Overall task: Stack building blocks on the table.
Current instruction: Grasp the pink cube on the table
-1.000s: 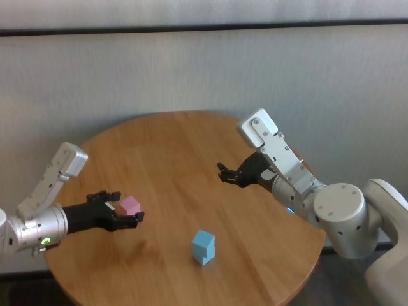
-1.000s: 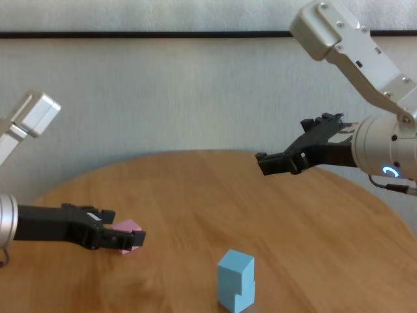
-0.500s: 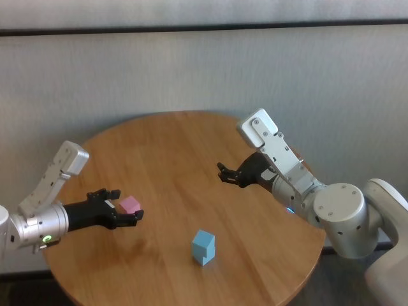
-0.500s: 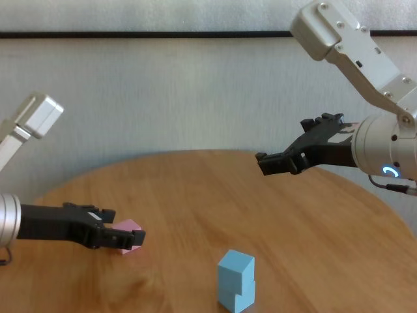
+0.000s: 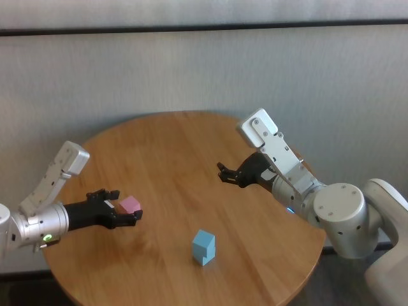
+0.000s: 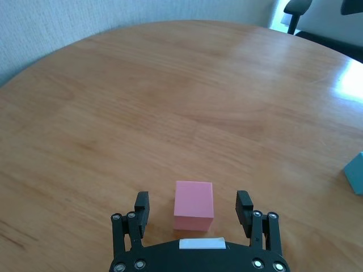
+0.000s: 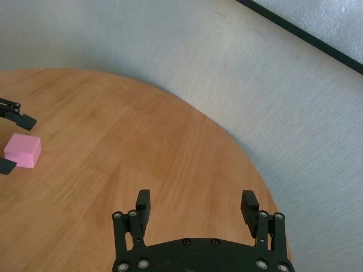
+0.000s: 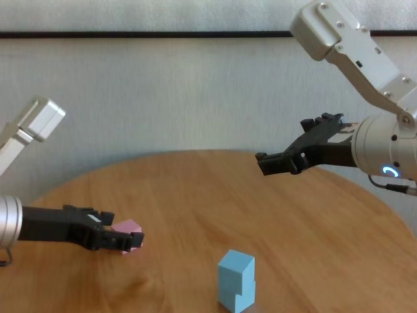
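A pink cube (image 5: pixel 130 204) sits on the round wooden table (image 5: pixel 172 146) at its left side. My left gripper (image 5: pixel 126 205) is open with one finger on each side of the cube, low over the table; the left wrist view shows the cube (image 6: pixel 194 205) between the fingers (image 6: pixel 244 205) with a gap on both sides. Two light blue cubes (image 5: pixel 203 247) stand stacked near the front middle, the top one slightly turned; they also show in the chest view (image 8: pixel 235 280). My right gripper (image 5: pixel 228 176) is open and empty, held above the table's right half.
A pale wall runs close behind the table's far edge (image 5: pixel 185 115). My white body (image 5: pixel 389 255) is at the right. A black chair (image 6: pixel 298 7) stands beyond the table in the left wrist view. Bare tabletop lies between the pink cube and the blue stack.
My left arm has barely moved, the open fingers still around the pink cube. The cube, the blue stack and the right arm have not moved.
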Robot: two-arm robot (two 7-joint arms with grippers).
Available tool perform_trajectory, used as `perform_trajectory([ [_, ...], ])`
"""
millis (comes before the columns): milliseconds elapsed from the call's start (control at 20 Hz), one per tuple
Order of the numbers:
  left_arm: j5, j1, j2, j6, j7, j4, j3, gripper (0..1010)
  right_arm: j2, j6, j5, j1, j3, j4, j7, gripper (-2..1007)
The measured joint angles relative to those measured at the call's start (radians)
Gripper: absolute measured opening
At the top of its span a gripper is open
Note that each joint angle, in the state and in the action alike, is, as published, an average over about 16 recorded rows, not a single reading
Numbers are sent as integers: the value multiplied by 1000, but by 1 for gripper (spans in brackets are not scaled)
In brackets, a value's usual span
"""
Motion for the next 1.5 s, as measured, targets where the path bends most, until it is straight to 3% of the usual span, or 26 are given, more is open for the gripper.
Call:
perform_trajectory([
  [1150, 11, -25, -26, -3, -20, 61, -16, 1002, 0, 0, 0, 0, 0, 0, 0, 1004],
  [1500, 11, -25, -26, -2, -20, 61, -17, 940, 0, 0, 0, 0, 0, 0, 0, 1004],
])
